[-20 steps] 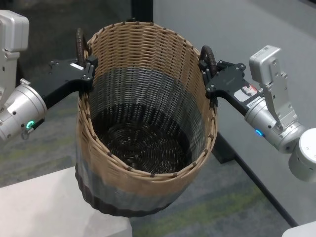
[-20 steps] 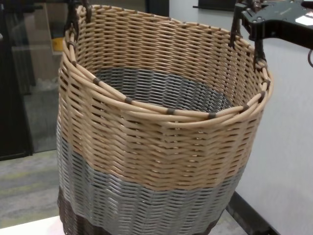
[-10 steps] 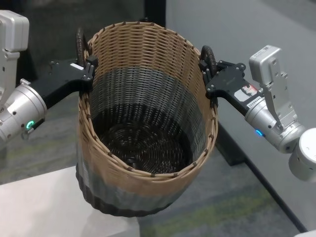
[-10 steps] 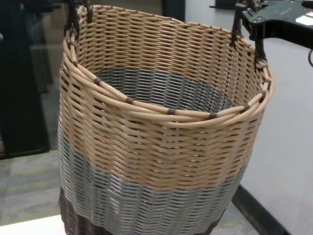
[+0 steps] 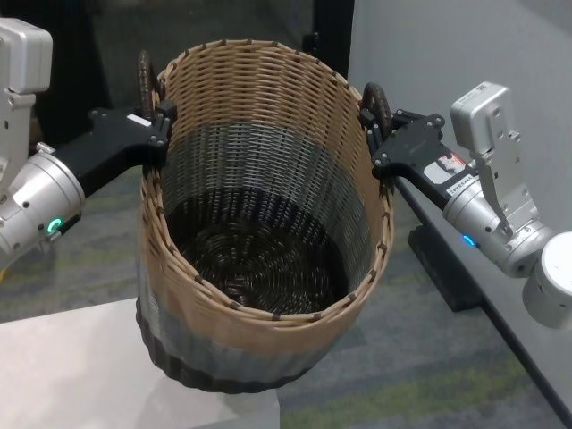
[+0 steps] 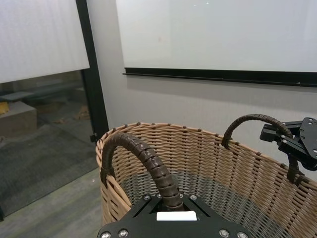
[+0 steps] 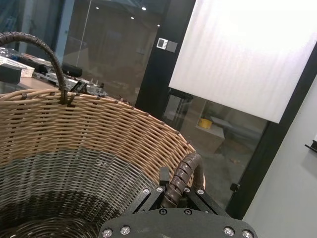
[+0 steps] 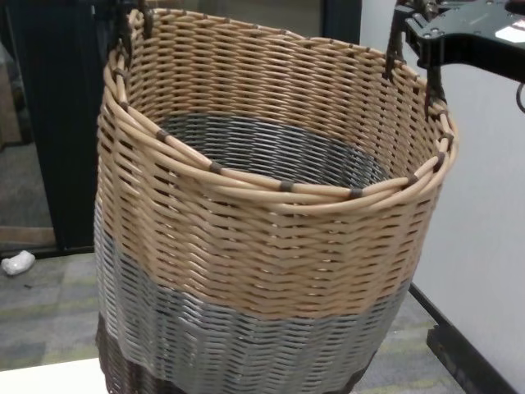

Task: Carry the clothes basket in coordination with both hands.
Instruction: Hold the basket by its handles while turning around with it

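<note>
The clothes basket point(image 5: 268, 223) is a round wicker tub with a tan top band, a grey middle and a dark base, and it is empty inside. It hangs between both hands. My left gripper point(image 5: 159, 125) is shut on the dark loop handle point(image 6: 148, 158) on the basket's left rim. My right gripper point(image 5: 380, 138) is shut on the opposite handle point(image 7: 184, 176). In the chest view the basket point(image 8: 271, 246) fills the frame, with the right gripper point(image 8: 426, 41) at its upper right rim. The left wrist view shows the right gripper point(image 6: 297, 146) across the rim.
A white tabletop point(image 5: 71, 366) lies under the basket's lower left side. A grey wall with a black baseboard point(image 5: 447, 268) runs along the right. A black door post point(image 5: 331, 36) stands behind. A small white object point(image 8: 16, 263) lies on the carpet.
The background has slid to the right: the black post and the baseboard sit farther right in both views. The basket and both grippers keep the same hold and place in view.
</note>
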Tool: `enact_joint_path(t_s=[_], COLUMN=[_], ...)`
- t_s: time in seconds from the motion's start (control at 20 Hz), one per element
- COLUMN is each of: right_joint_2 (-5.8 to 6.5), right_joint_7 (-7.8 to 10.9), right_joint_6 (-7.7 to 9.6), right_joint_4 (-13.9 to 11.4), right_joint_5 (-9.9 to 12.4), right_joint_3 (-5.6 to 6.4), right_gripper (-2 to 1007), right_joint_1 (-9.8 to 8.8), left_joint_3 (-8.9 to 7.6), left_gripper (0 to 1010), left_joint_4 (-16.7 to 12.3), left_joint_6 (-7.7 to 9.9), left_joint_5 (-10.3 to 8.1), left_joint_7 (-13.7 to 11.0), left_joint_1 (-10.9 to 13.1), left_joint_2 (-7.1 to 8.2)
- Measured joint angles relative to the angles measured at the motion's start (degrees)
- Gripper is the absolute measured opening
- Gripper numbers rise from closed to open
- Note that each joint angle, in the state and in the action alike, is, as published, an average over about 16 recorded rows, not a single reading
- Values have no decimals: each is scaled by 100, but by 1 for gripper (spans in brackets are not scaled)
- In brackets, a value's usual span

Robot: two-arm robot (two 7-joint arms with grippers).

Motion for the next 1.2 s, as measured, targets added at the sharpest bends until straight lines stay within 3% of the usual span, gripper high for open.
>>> enact_joint_path(t_s=[1.2], right_joint_2=[0], right_joint_7=[0], right_joint_6=[0], right_joint_4=[0], right_joint_5=[0], right_joint_3=[0], right_gripper=[66], right_joint_1=[0], left_joint_3=[0], left_gripper=[0], left_joint_4=[0], left_joint_6=[0], left_joint_5=[0], left_joint_7=[-2], left_joint_1=[0], left_joint_2=[0])
